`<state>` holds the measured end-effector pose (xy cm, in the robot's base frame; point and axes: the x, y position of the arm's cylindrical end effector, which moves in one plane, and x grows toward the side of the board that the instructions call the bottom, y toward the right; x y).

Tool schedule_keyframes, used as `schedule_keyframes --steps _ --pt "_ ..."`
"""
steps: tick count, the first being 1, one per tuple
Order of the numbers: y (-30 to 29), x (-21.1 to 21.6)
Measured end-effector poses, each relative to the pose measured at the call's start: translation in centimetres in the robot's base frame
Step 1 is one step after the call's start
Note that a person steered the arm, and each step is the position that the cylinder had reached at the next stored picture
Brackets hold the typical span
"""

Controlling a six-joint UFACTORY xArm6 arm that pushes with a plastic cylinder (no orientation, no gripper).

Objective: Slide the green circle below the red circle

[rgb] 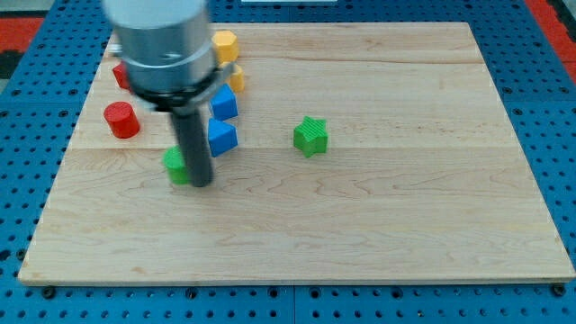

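Worktop [378,234]: pale wood board, front edge nearest the camera, resting on a blue pegboard [549,108]; bottom half bare wood w/ grain lines.
Tip [202,183]: lower end of the dark rod, down at board level, left-centre of view. Sits right against the green circle's right side; looks like touching, can't be sure.
Gripper: none on this arm, just the rod, so nothing released or clenched; no such part in view.
Rod housing [162,45]: big grey blurred cylinder at view's top left, hides part of the blocks behind it.
Green circle [176,166]: partly hidden by the rod, only its left part shows. Lies below and to the right of the red circle, apart from it.
Red circle [121,120]: upright short cylinder near the board's left edge, clear of other blocks.
Other red block [120,75]: above the red circle, mostly behind the housing; shape can't be told.
Blue blocks: two, stacked in view, upper [224,103], lower [221,137]; just right of the rod, close to each other. Shapes blocky, not clear.
Yellow blocks: upper one [225,43] looks hexagonal, near top edge; 2nd [236,79] below it, partly hidden, just above the upper blue block.
Green star [310,136]: alone, mid-board, well right of the blue blocks.
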<state>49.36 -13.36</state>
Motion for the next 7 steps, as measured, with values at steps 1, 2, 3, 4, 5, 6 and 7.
schedule_keyframes --steps 1,2,3,4,5,6,7 --pt "-3.7 0.0" --pt "-5.6 0.0" --pt "-0.8 0.5" --pt "-1.8 -1.1" --pt "-4.3 -2.6" --pt "-7.5 -2.6" --pt "-4.6 -1.9"
